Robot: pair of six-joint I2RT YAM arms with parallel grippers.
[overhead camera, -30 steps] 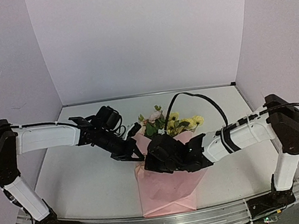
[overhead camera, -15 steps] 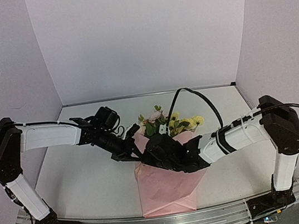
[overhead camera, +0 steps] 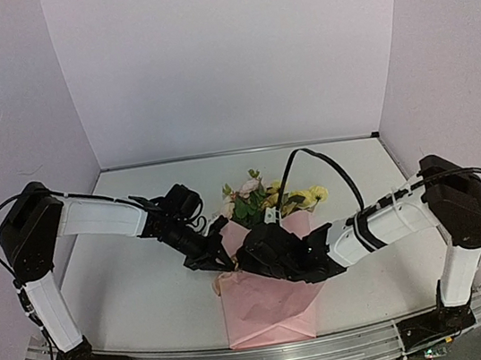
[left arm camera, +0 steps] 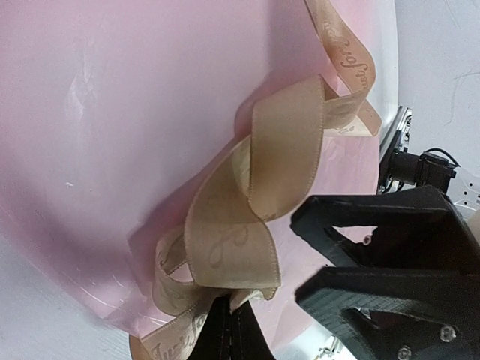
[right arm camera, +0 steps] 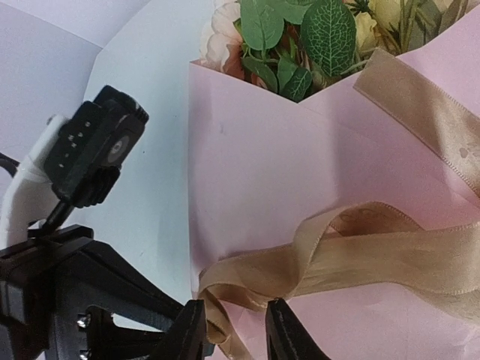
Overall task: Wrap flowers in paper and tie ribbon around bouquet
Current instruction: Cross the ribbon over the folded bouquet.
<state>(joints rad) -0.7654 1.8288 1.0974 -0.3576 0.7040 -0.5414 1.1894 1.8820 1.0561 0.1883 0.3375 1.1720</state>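
The left gripper [left arm camera: 229,311] has its jaws pressed together on a strand of the ribbon [left arm camera: 255,187]. Its wrist view shows the tan strip rising from that pinch into loose curls that lie on the paper [left arm camera: 112,127]. Just beside it, the right gripper [right arm camera: 235,309] holds its jaws a narrow way apart. Its own wrist view shows a ribbon strand running through the gap, with pink sheet visible beside it and no squeeze on it. Just ahead of the right jaws the strip bunches into a crossing, then spreads in two bands across the wrap. Farther ahead, past the paper's notched top edge, the flowers [right arm camera: 300,37] show green leaves and pale blooms, which the left wrist view does not catch. The overhead view hides both jaw gaps behind the black gripper bodies. It alone shows the whole bouquet [overhead camera: 268,303] lying on the table [overhead camera: 130,287], blooms pointing away from the arm bases, with both grippers meeting at its upper left edge.
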